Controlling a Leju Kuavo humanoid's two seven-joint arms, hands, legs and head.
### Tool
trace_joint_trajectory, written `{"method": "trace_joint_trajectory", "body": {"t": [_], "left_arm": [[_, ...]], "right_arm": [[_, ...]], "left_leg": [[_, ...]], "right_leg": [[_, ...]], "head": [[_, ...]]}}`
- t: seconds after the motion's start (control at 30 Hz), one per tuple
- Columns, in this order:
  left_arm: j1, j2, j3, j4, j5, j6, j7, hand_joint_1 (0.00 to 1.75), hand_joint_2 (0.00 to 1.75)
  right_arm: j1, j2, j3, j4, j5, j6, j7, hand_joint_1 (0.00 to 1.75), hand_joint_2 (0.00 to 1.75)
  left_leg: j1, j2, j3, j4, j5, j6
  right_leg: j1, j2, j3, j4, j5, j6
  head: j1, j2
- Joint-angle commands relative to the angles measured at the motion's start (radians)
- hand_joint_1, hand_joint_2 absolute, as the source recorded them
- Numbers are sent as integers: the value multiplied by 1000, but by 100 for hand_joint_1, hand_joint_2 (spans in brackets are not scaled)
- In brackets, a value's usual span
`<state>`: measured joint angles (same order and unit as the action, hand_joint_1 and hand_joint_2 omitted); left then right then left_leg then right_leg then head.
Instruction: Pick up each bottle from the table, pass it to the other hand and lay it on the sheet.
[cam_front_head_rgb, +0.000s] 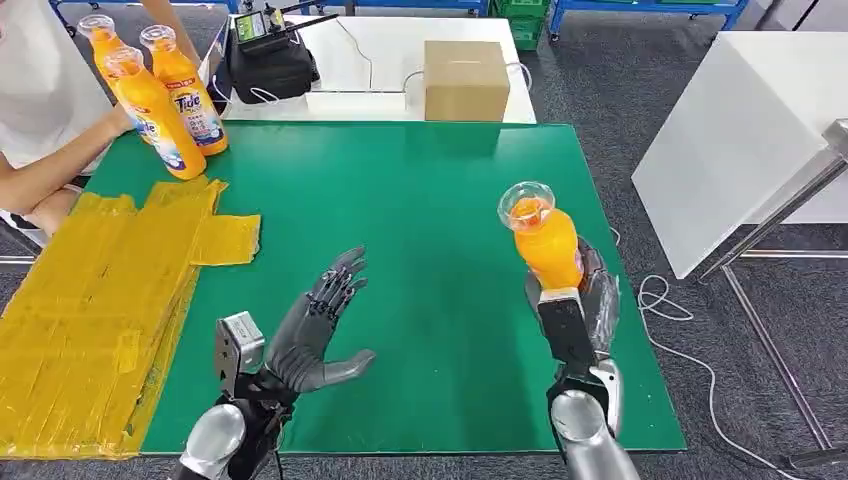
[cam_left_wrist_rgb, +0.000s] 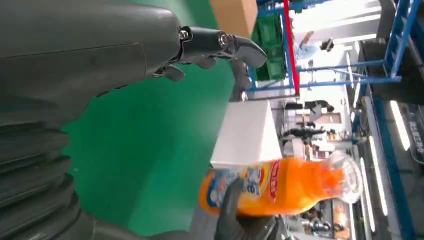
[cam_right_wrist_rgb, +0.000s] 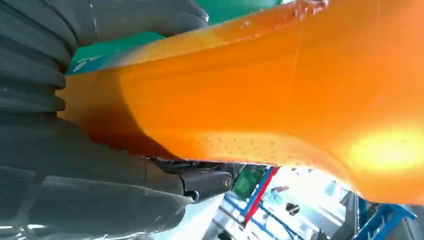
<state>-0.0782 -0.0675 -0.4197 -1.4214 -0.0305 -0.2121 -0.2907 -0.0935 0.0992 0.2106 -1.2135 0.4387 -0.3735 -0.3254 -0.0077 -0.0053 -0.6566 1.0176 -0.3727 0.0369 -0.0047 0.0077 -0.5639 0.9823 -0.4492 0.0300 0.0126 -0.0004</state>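
Orange detergent bottle (cam_front_head_rgb: 545, 240) stands upright in the right hand (cam_front_head_rgb: 575, 310), at about four o'clock on the green table (cam_front_head_rgb: 420, 200), its clear cap uppermost and its lower body wrapped by the dark fingers. In the right wrist view the bottle's orange wall (cam_right_wrist_rgb: 280, 100) lies pressed against the grey thumb and palm. The left hand (cam_front_head_rgb: 320, 325) hovers at about seven o'clock over the table, fingers spread and holding nothing, palm turned toward the bottle; the two hands are well apart. From the left wrist view the bottle (cam_left_wrist_rgb: 285, 185) shows its blue and red label, with the right hand's dark fingers (cam_left_wrist_rgb: 232, 210) clasped round its lower part.

A yellow sheet (cam_front_head_rgb: 100, 300) covers the table's nine o'clock edge, crumpled, with a flap reaching inward. At eleven o'clock three more orange bottles (cam_front_head_rgb: 165, 95) stand close together, a person's hand (cam_front_head_rgb: 118, 122) resting against them. Beyond the twelve o'clock edge sits a cardboard box (cam_front_head_rgb: 466, 80) on a white table (cam_front_head_rgb: 370, 60), a black device (cam_front_head_rgb: 268, 60) beside it.
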Motion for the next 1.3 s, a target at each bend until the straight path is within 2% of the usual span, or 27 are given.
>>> {"method": "trace_joint_trajectory", "body": {"t": [0.03,0.3,0.4,0.53,0.7,0.83,0.93,1.27,1.3], "left_arm": [[-84,38,-73,99,21,-3,12,0,175],[-97,30,-75,121,55,16,20,0,175],[-87,24,-62,116,51,59,19,0,175],[-77,8,-42,102,-28,178,-1,0,175],[-74,-4,-25,91,-86,258,-9,0,175],[-72,-15,1,91,-127,327,-14,0,175],[-73,-27,22,105,-162,389,-21,0,175],[-74,-50,52,116,-84,369,-53,0,175],[-74,-50,52,116,-84,369,-53,0,175]], "right_arm": [[-73,49,29,90,-36,24,-18,175,175],[-130,90,192,219,-36,61,-15,175,175],[-125,101,262,237,-24,87,-19,175,175],[-95,91,412,175,6,146,-1,175,175],[-99,64,500,148,19,176,6,175,175],[-103,42,599,127,46,203,7,175,175],[-112,26,658,116,82,201,6,175,175],[-143,24,704,186,133,168,41,175,175],[-143,24,704,186,133,168,41,175,175]], "left_leg": [[0,0,4,-1,-2,-3],[0,2,-1,-1,-1,-2],[1,3,2,-2,-2,-4],[1,2,-1,-1,-1,-3],[2,1,1,-1,-2,-4],[2,0,-2,-1,-2,-4],[2,1,0,-1,-3,-5],[2,-1,-4,-1,-2,-4],[2,-1,0,-1,-3,-5]], "right_leg": [[0,-1,4,-2,-1,-1],[0,1,8,-1,0,-1],[1,1,11,-2,-1,-2],[1,1,7,-1,-1,-1],[1,-1,9,-1,-2,-1],[1,0,-2,-1,-3,-4],[1,-1,0,-1,-4,-4],[1,-2,-3,-1,-3,-4],[1,-2,0,-1,-4,-4]], "head": [[0,0],[0,0],[0,0],[0,0],[0,0],[0,0],[0,0],[0,0],[0,0]]}}
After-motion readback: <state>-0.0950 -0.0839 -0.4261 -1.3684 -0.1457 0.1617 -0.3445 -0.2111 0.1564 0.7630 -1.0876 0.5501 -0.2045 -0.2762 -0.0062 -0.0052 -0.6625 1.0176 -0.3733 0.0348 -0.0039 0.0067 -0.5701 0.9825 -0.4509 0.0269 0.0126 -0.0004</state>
